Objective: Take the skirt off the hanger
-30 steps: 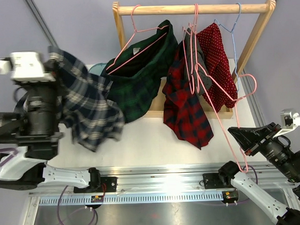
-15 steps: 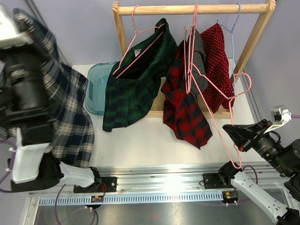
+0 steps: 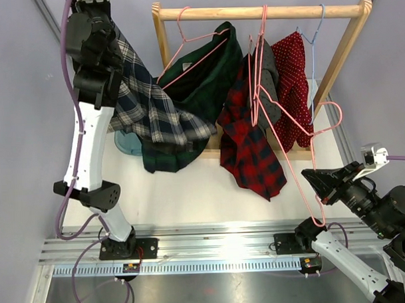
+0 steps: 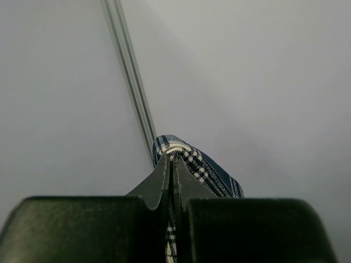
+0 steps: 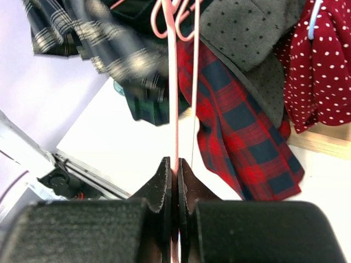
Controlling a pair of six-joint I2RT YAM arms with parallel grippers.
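The blue-and-white plaid skirt [image 3: 151, 107] is off any hanger and hangs from my left gripper [image 4: 173, 158], which is shut on a fold of it high at the back left. The cloth drapes down to the right, in front of a green plaid skirt [image 3: 200, 85]. My right gripper [image 3: 308, 180] is at the front right, shut on the thin wire of a bare pink hanger [image 3: 292, 155]. In the right wrist view, that wire [image 5: 174, 109] runs straight up from between the closed jaws.
A wooden rack [image 3: 251, 12] at the back carries the green skirt on a pink hanger, a red plaid skirt [image 3: 250, 150], a grey dotted garment [image 3: 271, 66] and a red dotted one [image 3: 294, 75]. A teal basin [image 3: 124, 142] sits partly under the hanging plaid cloth.
My left arm has swung from high at the left to the back left, carrying the plaid skirt to the right. The right gripper and its hanger have barely shifted.
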